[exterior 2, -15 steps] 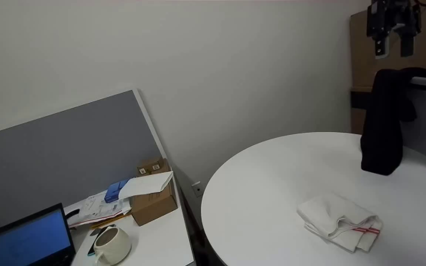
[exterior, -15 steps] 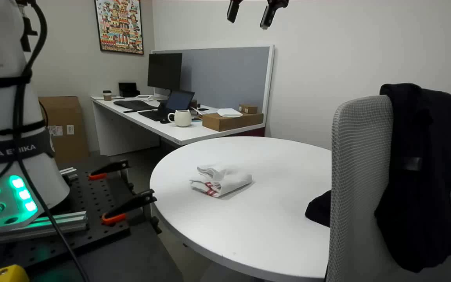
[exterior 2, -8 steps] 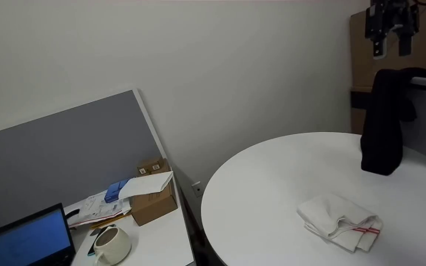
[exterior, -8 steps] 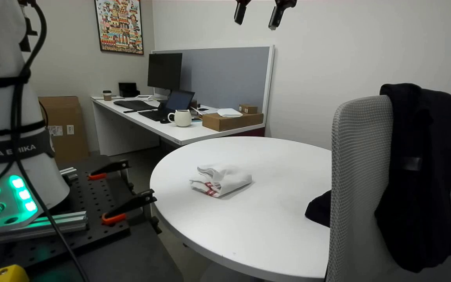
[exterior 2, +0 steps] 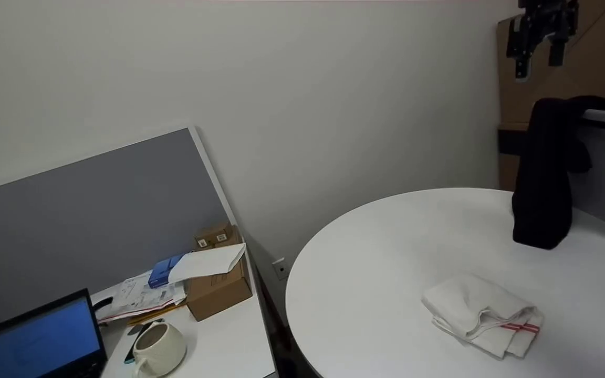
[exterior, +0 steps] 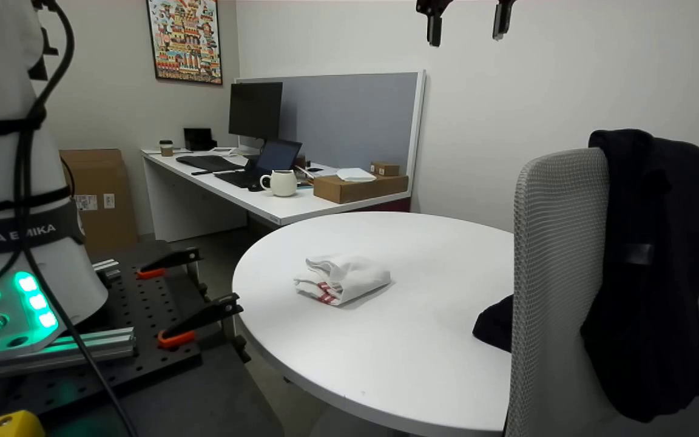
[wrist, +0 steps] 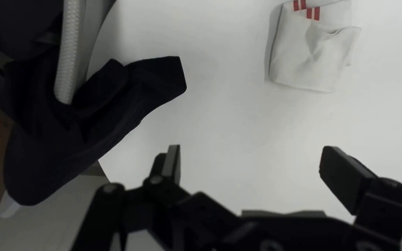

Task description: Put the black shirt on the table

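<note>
My jaws stand spread wide, one finger well apart from the other. The gripper hangs in the air, high over the round white table. Lower down, on the left of the wrist view, the black shirt is draped across a grey mesh chair back at the table's edge. One end of the shirt reaches in over the tabletop; whether it touches, I cannot tell. The other end hangs down the chair's outer side. In an exterior view the chair back blocks sight of part of the table.

On the table, apart from the shirt, lies a folded white cloth with red stripes. Beyond stands a white desk with a pale mug, a laptop and a brown box carrying a smaller box. A dark monitor stands farther along, before a grey partition. Farthest off, a colourful framed picture hangs on the wall.
</note>
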`<state>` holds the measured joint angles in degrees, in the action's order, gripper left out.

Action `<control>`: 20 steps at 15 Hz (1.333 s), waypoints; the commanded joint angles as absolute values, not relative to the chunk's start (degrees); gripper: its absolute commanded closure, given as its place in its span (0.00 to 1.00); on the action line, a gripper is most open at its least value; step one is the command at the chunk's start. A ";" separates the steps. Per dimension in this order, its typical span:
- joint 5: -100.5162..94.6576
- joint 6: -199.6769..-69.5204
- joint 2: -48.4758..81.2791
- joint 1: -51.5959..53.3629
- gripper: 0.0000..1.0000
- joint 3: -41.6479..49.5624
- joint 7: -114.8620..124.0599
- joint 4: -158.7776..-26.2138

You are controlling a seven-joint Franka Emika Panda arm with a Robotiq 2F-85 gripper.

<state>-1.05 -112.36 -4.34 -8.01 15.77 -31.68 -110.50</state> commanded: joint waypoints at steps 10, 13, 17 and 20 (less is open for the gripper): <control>1.09 -111.50 9.87 -14.76 0.00 15.76 -32.99 -95.97; -0.84 -111.70 13.38 -17.12 0.00 15.90 -32.48 -91.41; -2.48 -112.47 17.34 -20.71 0.00 16.34 -32.52 -88.40; -0.67 -113.45 20.50 -23.90 0.00 16.18 -32.61 -87.18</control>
<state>-1.84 -112.61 16.55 -21.33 16.45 -32.78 -90.53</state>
